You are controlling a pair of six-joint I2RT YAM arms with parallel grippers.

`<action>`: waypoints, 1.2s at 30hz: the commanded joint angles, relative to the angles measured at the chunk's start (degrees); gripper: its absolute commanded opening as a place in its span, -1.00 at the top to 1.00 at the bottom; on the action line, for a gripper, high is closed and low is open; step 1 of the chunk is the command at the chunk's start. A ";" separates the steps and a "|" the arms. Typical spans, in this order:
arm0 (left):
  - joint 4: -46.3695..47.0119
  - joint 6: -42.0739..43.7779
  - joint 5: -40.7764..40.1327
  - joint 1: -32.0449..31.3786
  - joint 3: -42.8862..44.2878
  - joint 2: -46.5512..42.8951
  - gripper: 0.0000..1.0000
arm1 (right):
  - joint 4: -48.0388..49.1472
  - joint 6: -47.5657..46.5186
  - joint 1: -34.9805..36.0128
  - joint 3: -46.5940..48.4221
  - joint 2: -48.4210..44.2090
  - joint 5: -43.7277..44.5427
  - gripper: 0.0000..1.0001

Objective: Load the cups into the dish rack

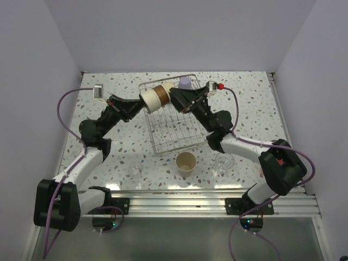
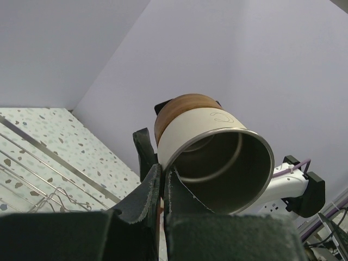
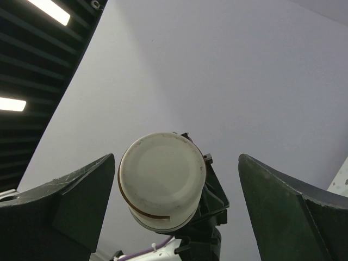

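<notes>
Currently the left fingers [image 2: 148, 187] are pressing together on the thin wall of a steel cup [image 2: 217, 157], one inside the mouth and one outside, so the left gripper [image 2: 162, 176] is pinching the cup at its rim. The cup is lying on its side in the air, with its cream band and brown base pointing away from this wrist. Facing that base, the right fingers [image 3: 81, 204] are standing wide apart, and the right gripper [image 3: 176, 163] is holding nothing; the cup is sitting just ahead of their tips without touching either. Seen from above, this is happening over the far left part of the wire rack [image 1: 179, 147]. A purple cup [image 1: 185, 82] is already standing at the far edge of the rack. A beige cup [image 1: 185, 162], a glass [image 1: 135, 170] and a second glass [image 1: 223, 163] are waiting on the table [image 1: 255, 109] just in front of the rack. I judge that the step in hand is a handover, or a turning, of the steel cup before it goes into the rack. The next move is probably calling for the right fingers to close around the base before the left ones let go. No brand or label is showing; only a faint curl on the cream band, which I cannot read.
</notes>
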 commanded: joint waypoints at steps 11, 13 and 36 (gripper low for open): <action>6.10 0.76 -1.63 -1.28 -0.65 1.61 1.00 | 12.99 -0.85 4.17 5.38 3.48 -0.71 -0.97; 5.30 1.38 -1.98 -1.29 -0.83 1.61 1.00 | 13.78 -1.03 4.17 5.30 3.13 -0.18 -0.97; -0.24 6.57 -5.67 -3.83 -0.39 1.52 1.00 | 14.75 -4.63 5.66 6.35 2.26 -1.15 -0.46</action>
